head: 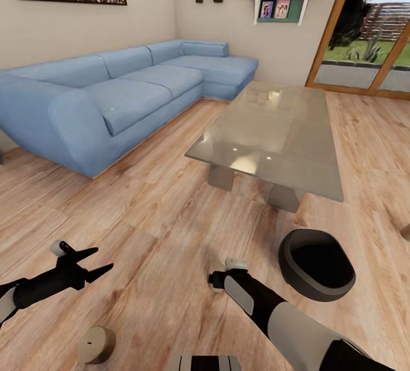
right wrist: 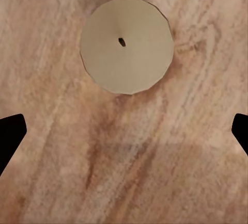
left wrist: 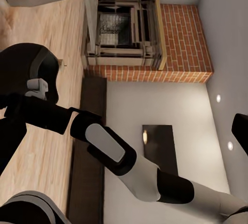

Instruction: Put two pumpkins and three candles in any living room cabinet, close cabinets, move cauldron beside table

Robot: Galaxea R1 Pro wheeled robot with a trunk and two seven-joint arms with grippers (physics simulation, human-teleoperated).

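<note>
While the head view shows the cauldron point(head: 316, 264) beside the table point(head: 296, 149), the right gripper point(right wrist: 124, 131) (spread wide) frames a candle point(right wrist: 127, 45).

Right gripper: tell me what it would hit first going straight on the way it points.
Likely the wooden floor: the open right gripper points down at bare boards, with a candle just off its line.

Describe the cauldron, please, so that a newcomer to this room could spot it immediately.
Start at the grey glossy coffee table before the blue sofa. On the wooden floor beside the table's near end sits the cauldron: a glossy black, wide-mouthed pot, far bigger and darker than the pale candle.
</note>
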